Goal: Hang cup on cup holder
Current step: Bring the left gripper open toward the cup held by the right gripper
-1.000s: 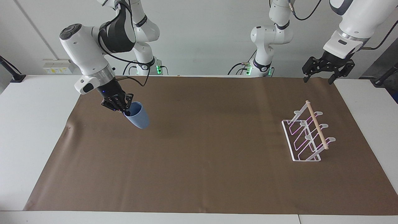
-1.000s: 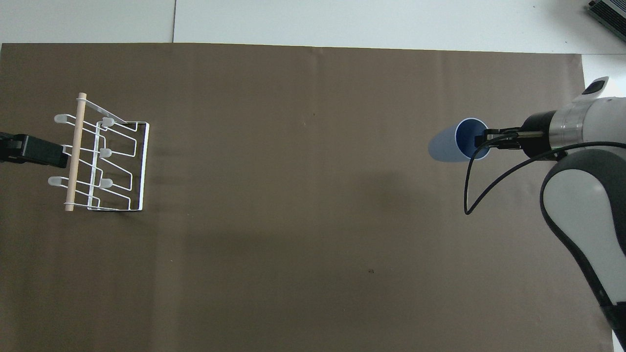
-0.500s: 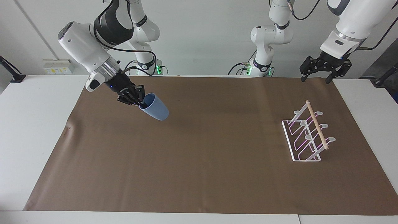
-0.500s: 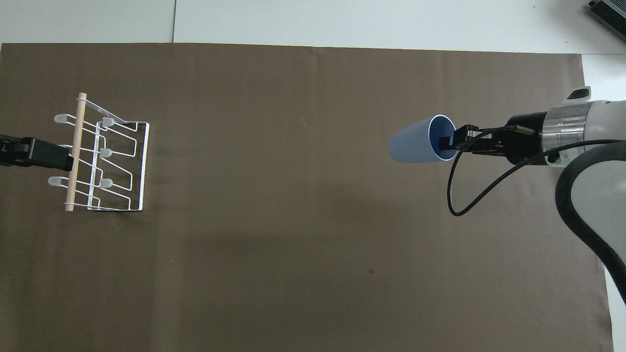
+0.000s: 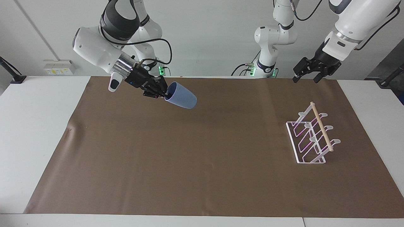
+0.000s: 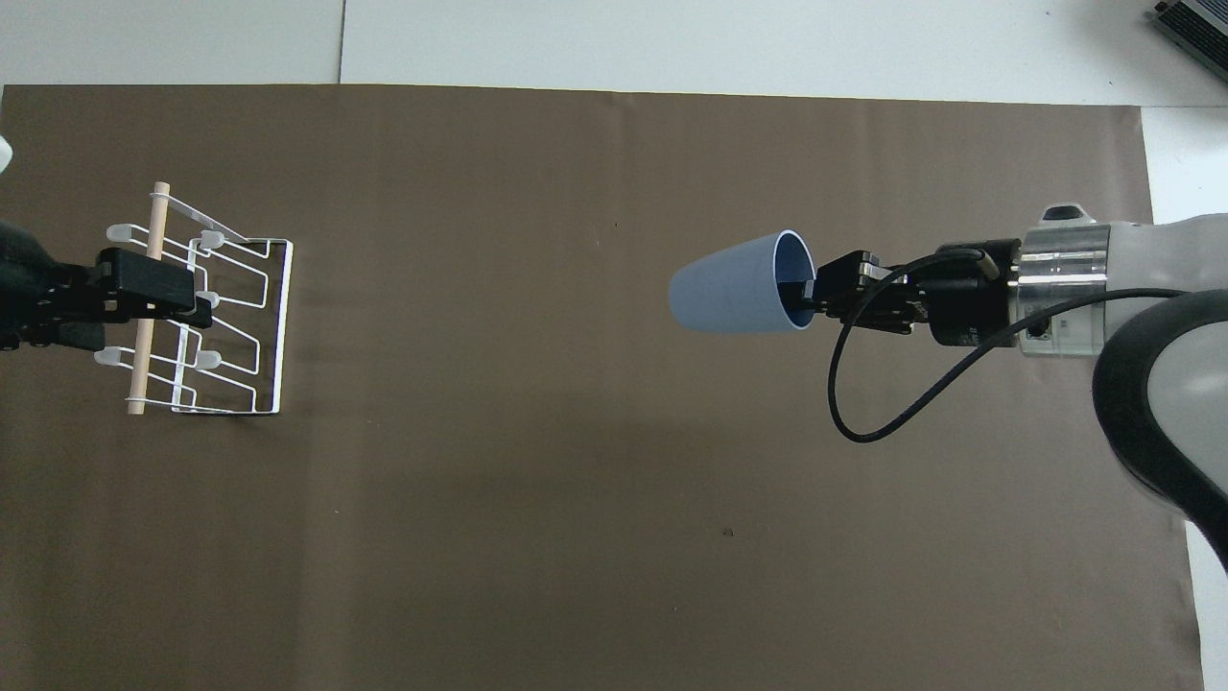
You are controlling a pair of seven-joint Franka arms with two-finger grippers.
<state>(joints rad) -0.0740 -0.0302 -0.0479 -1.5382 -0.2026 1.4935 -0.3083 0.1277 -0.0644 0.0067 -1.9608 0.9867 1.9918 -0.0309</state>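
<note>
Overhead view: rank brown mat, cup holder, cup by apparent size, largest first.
1. Brown mat, by far the largest; it covers most of the view.
2. Cup holder, resting on the mat.
3. Cup, smallest, though it is held in the air by the right gripper nearer the camera, so it looks bigger than it would on the mat.

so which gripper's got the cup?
The right gripper, shut on the rim of the blue cup and holding it tilted above the mat. The left gripper hangs open and empty, up near the cup holder.
</note>
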